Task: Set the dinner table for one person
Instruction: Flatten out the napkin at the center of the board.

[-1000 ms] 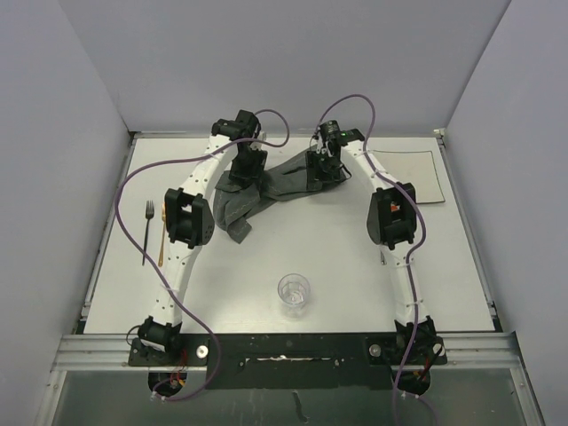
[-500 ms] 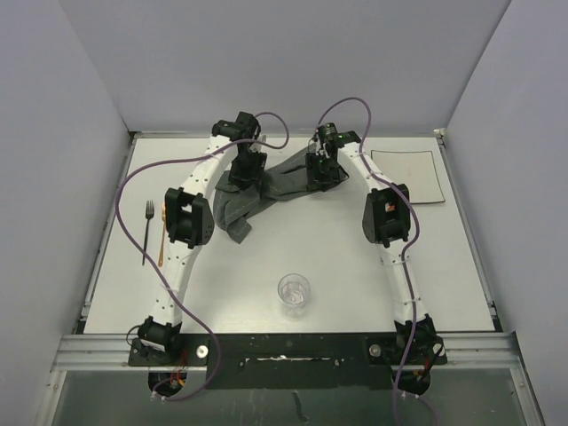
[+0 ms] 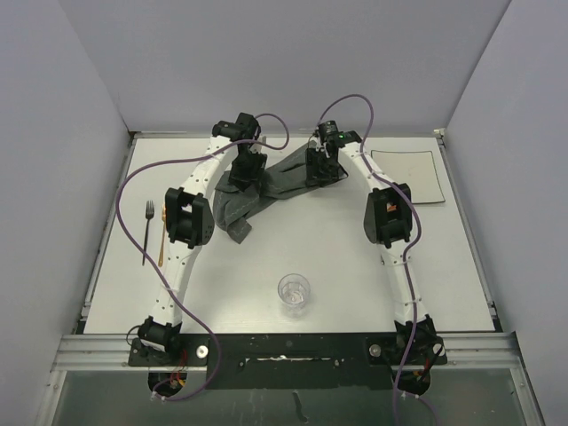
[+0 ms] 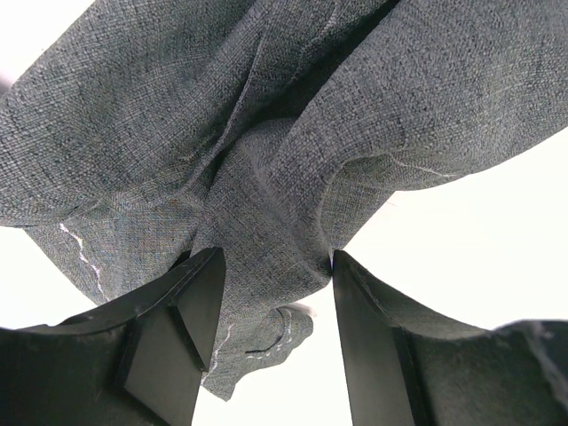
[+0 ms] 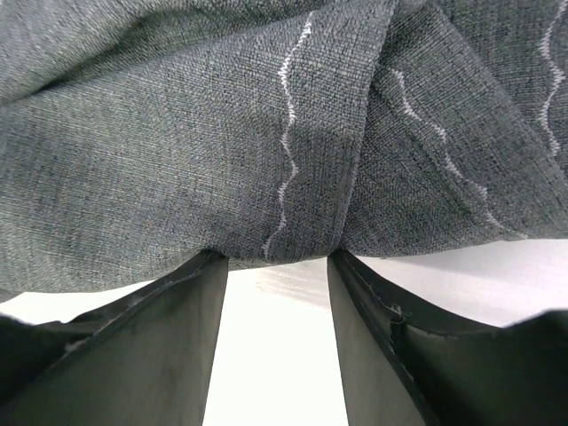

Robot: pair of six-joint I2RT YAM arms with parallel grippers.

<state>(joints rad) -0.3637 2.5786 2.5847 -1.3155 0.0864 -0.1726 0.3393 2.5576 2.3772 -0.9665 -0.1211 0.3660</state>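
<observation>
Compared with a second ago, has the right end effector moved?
Yes, slightly. The right end effector, at the grey placemat, has shifted only a little.

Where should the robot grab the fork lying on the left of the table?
Probably best to grip the fork mid-handle, coming straight down from above and pinching across the thin handle. It lies flat on the table, tines pointing away, so a sideways approach has little to catch.
</observation>
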